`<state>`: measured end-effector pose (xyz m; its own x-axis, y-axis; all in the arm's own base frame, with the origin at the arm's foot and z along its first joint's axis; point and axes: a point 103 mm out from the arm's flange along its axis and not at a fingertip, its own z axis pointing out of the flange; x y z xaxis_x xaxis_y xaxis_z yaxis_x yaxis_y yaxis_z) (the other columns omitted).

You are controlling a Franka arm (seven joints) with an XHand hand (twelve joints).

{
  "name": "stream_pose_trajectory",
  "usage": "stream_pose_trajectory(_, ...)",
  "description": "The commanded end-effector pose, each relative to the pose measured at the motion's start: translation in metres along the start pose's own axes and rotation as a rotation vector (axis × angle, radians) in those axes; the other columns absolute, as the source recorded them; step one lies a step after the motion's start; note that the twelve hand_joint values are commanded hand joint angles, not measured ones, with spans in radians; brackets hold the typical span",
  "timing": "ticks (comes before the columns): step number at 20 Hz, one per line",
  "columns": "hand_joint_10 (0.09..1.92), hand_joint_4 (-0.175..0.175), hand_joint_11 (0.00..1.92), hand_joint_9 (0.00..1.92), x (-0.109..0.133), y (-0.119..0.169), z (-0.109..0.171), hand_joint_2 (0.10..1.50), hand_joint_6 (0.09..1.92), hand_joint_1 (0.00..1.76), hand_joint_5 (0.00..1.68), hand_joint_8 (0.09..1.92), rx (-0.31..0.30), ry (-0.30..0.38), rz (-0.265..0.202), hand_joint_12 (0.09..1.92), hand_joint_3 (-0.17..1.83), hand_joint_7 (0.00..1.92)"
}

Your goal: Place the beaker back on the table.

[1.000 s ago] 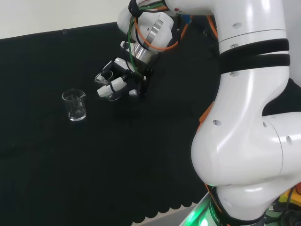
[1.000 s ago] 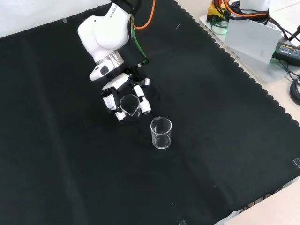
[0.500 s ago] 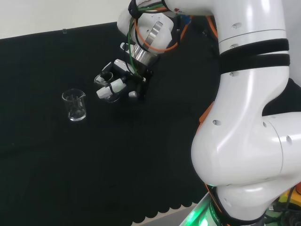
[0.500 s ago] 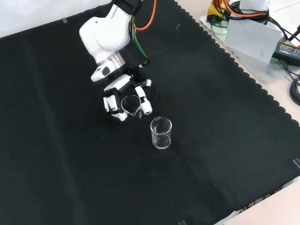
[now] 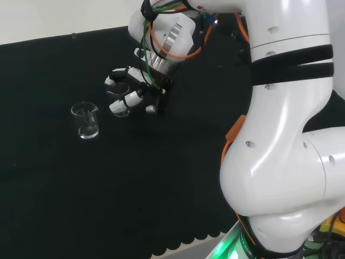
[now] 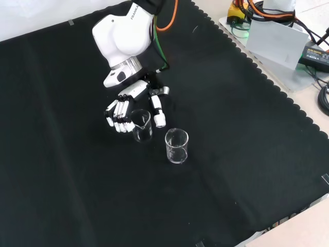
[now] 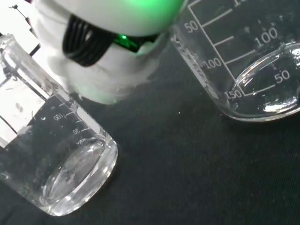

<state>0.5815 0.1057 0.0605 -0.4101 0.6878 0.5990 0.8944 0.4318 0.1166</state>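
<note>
hovering hand (image 6: 134,98) opens still-bent fingers (image 6: 116,112) beside standing beaker (image 6: 142,125).

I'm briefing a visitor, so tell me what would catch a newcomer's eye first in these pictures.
First the big white arm at the head view's right, against the black cloth. Then, in the front view, the black and white hand with fingers still bent beside a clear beaker standing on the cloth. A second clear beaker stands just to its right, nearer the camera.

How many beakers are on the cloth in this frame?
2. One beaker stands upright beside the hand, whose fingers have opened away from it. The other beaker stands free, nearer the camera in the front view. Clear glass is hard to spot, so more could be missed.
</note>
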Motion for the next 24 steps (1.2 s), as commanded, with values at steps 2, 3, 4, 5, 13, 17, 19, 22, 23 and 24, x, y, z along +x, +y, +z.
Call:
stream_pose_trajectory(2,0.63,-0.041,0.0,0.4,0.001,-0.002,-0.006,0.5,0.8,1.07,0.49,0.63,0.034,-0.017,0.033,1.2,0.72,0.54)
stream_pose_trajectory(3,0.63,-0.042,0.0,0.4,0.001,-0.002,-0.007,0.5,0.79,1.07,0.48,0.62,0.033,-0.018,0.035,1.2,0.72,0.54)
stream_pose_trajectory(4,0.63,-0.044,0.0,0.4,0.002,-0.002,-0.009,0.5,0.79,1.06,0.47,0.62,0.031,-0.021,0.036,1.2,0.72,0.53)
stream_pose_trajectory(5,0.64,-0.046,0.0,0.39,0.003,-0.003,-0.011,0.5,0.76,1.06,0.47,0.62,0.028,-0.025,0.039,1.2,0.72,0.53)
stream_pose_trajectory(13,0.66,-0.062,0.0,0.36,0.015,-0.012,-0.041,0.5,0.55,1.03,0.41,0.63,-0.007,-0.056,0.062,1.17,0.69,0.42)
stream_pose_trajectory(17,0.67,-0.063,0.0,0.35,0.021,-0.025,-0.056,0.5,0.54,1.02,0.4,0.63,-0.033,-0.074,0.078,1.16,0.69,0.41)
stream_pose_trajectory(19,0.67,-0.063,0.0,0.35,0.025,-0.035,-0.066,0.5,0.54,1.02,0.4,0.63,-0.043,-0.084,0.094,1.16,0.69,0.41)
stream_pose_trajectory(22,0.67,-0.063,0.0,0.35,0.028,-0.044,-0.075,0.5,0.51,1.02,0.41,0.63,-0.058,-0.095,0.106,1.17,0.68,0.4)
stream_pose_trajectory(23,0.67,-0.063,0.0,0.35,0.029,-0.048,-0.079,0.5,0.51,1.02,0.41,0.63,-0.064,-0.1,0.111,1.17,0.68,0.4)
stream_pose_trajectory(24,0.67,-0.063,0.0,0.35,0.03,-0.052,-0.082,0.5,0.5,1.02,0.42,0.63,-0.07,-0.103,0.116,1.17,0.67,0.4)
